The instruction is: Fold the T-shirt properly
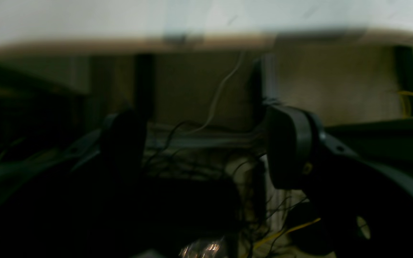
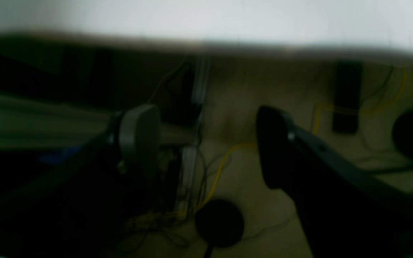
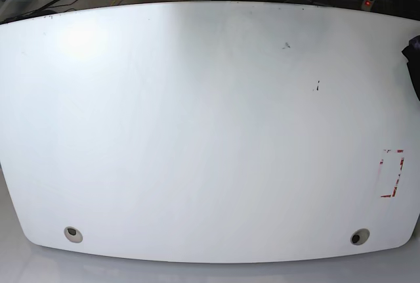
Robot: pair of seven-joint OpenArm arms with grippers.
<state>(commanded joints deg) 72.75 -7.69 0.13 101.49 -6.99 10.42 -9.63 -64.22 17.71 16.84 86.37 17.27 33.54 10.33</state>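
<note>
We see the left gripper (image 1: 206,147) and the right gripper (image 2: 206,143) each with fingers spread apart on nothing, pointing past the white table (image 3: 197,132) edge above them toward floor cables, while only a dark scrap at the table's side (image 3: 413,60) may be the T-shirt.
</note>
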